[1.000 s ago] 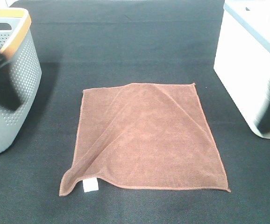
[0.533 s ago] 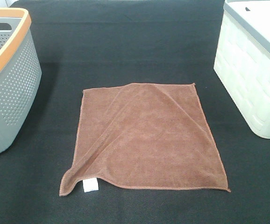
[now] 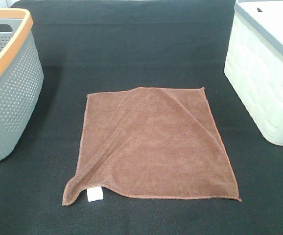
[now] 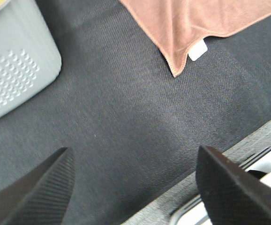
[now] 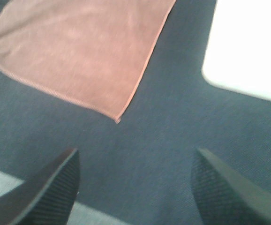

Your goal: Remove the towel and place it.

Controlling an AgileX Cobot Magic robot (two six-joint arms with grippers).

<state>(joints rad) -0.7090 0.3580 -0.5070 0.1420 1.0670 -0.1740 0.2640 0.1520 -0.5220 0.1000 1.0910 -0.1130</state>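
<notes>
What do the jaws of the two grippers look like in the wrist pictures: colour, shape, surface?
Only the jaws show. On the left gripper and on the right gripper they are black, broad and rounded toward the tip, and have a smooth, matte surface. No cables, markings or arm links appear in these views, and the high camera shows no arm at all.
</notes>
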